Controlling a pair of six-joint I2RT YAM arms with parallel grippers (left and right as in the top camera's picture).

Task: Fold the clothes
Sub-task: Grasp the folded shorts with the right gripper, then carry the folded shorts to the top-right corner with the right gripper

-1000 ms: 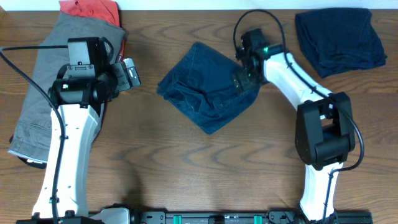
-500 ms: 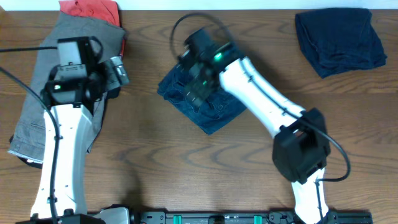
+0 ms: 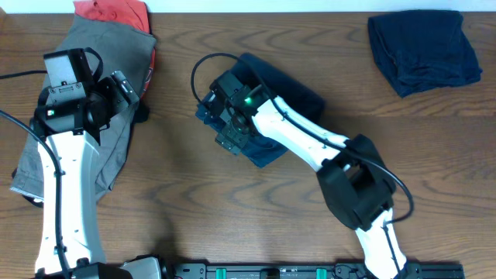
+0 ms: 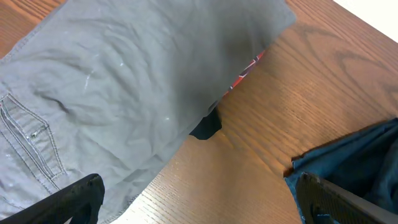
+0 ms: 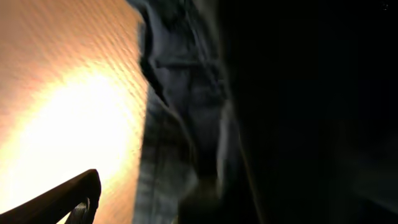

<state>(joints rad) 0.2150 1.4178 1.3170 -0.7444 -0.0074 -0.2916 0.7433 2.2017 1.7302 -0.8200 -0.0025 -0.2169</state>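
Observation:
The dark blue denim shorts (image 3: pixel 297 94) lie bunched in the table's middle, with a fold lying across their upper right. My right gripper (image 3: pixel 227 132) is low over their left edge. In the right wrist view one finger stands wide to the left, over bare wood, and denim (image 5: pixel 180 93) fills the rest, hiding the other finger. The jaws (image 5: pixel 205 199) look open. My left gripper (image 3: pixel 124 87) is open and empty (image 4: pixel 199 185) above the right edge of the grey-khaki shorts (image 3: pixel 101 39) (image 4: pixel 112 81). The denim's left corner (image 4: pixel 351 162) also shows in the left wrist view.
A red-orange garment (image 3: pixel 112 12) lies at the back left, partly under the grey shorts, with its edge peeking out (image 4: pixel 245 67). A dark navy garment (image 3: pixel 422 46) lies at the back right. A small black piece (image 4: pixel 205 127) sticks out under the grey shorts.
My right gripper has swept from the denim's right corner across to its left edge, and the denim now lies folded over. My left gripper has moved left over the grey shorts.

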